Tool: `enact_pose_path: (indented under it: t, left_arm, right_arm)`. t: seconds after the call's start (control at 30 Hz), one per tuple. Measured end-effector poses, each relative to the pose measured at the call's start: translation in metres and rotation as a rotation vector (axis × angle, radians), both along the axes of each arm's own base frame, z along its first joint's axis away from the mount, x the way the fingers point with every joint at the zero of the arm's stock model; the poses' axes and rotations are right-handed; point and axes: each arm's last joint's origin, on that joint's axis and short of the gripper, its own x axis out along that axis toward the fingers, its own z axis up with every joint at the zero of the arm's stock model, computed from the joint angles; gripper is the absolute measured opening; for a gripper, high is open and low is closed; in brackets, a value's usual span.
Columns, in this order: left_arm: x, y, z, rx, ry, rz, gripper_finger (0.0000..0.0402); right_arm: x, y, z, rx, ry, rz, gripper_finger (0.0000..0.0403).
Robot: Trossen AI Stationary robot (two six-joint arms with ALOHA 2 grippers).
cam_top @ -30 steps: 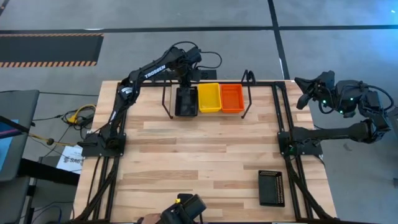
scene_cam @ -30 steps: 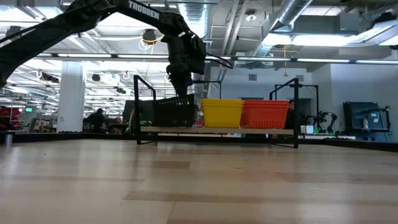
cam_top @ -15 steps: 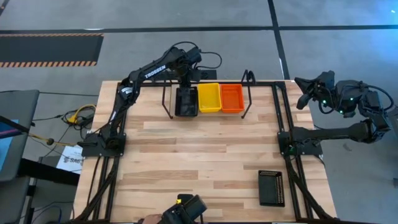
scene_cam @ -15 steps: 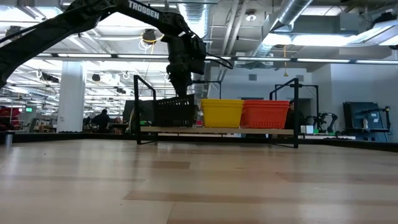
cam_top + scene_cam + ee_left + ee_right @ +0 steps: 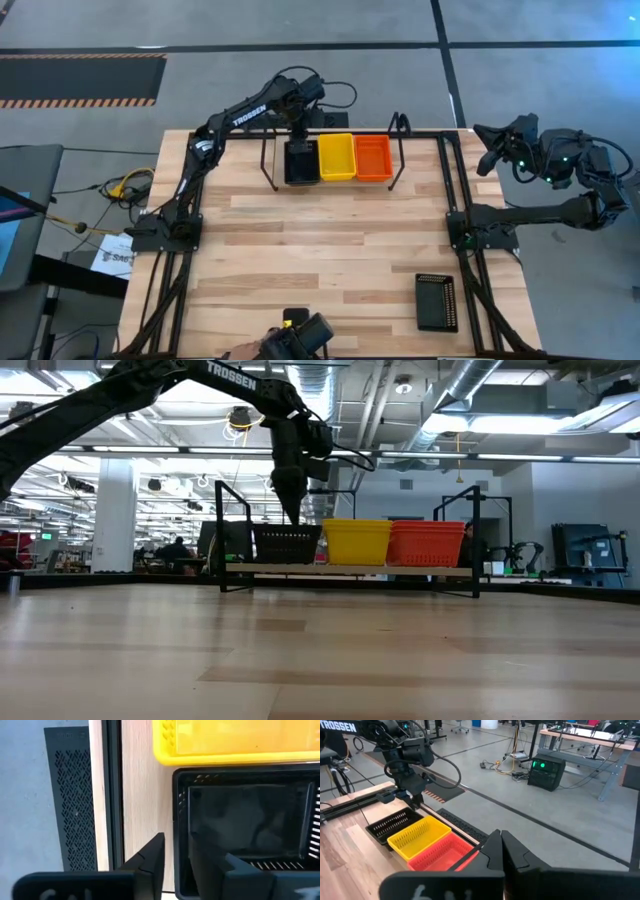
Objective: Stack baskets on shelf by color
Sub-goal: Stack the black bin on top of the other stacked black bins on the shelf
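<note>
Since a second ago, the black basket point(image 5: 287, 544) at the shelf's left end is sitting level instead of tilted, and our left gripper point(image 5: 176, 862) is spreading where it was pinching. We are seeing its two fingers point(image 5: 150, 862) straddling the basket's rear wall with a small gap on each side, one finger outside over the wood and one inside the basket; whether either is brushing the wall, we cannot tell. It is carrying nothing.

We are finding the black basket resting on the shelf point(image 5: 270, 160), touching the yellow basket point(image 5: 336, 157) beside it, and the red basket point(image 5: 373, 158) is lying next on the right, so the three are filling the rack between its upright looped ends. Another black basket point(image 5: 436, 301) is lying alone near the table's front right, well apart from the shelf.

Our right gripper point(image 5: 501, 851) is waiting off the table's right edge, its fingers pressed together and holding nothing.

A camera unit point(image 5: 297, 338) is sitting at the front edge. The table point(image 5: 330, 250) is pale wooden planking with dark rails along both sides. Around it we are seeing grey concrete floor, striped hazard tape, cables, and an open workshop with ceiling ducts.
</note>
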Motion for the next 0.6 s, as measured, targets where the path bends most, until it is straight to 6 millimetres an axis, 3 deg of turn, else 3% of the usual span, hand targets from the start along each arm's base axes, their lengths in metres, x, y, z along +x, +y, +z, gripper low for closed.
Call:
enact_pose_path:
  t: [0.27, 0.43, 0.6]
  left_arm:
    - [0.0, 0.0, 0.009, 0.049, 0.006, 0.099, 0.0103]
    - [-0.002, -0.006, 0.038, 0.076, -0.106, 0.167, 0.01]
    - [-0.008, -0.026, 0.078, 0.109, -0.237, 0.216, 0.0098]
  right_arm:
    - [0.0, 0.0, -0.001, 0.001, 0.007, 0.0, 0.0001]
    - [0.0, 0.0, -0.001, 0.003, 0.007, 0.004, 0.0001]
    - [0.0, 0.0, -0.001, 0.003, 0.005, 0.005, 0.0005]
